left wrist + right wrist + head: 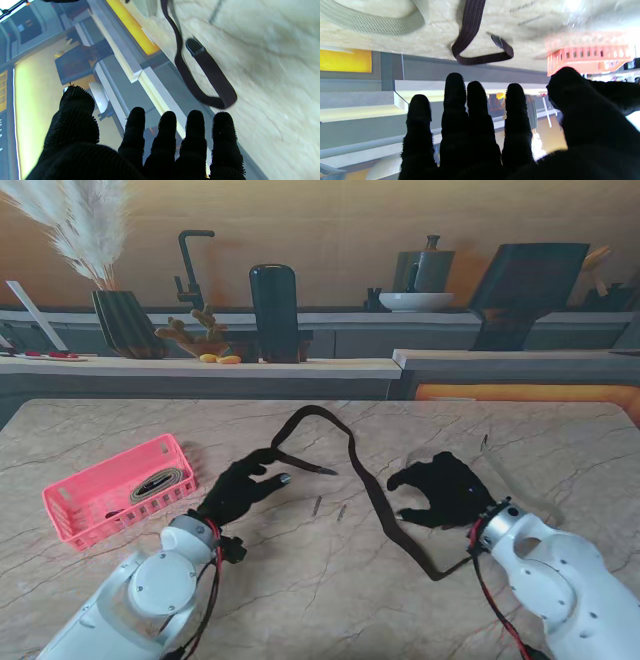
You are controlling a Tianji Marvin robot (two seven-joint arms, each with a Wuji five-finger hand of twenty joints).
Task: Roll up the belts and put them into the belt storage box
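Nearby: pale belt (520, 480) beside right hand (445, 488); dark belt (375, 500) between hands.

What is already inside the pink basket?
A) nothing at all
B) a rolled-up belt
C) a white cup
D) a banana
B: in the stand's view a coiled belt lies inside the pink basket on the left of the table, while the dark belt is stretched out on the marble between the two hands.

pink basket (587, 56) blurred, pale belt (370, 23) cut off by edge
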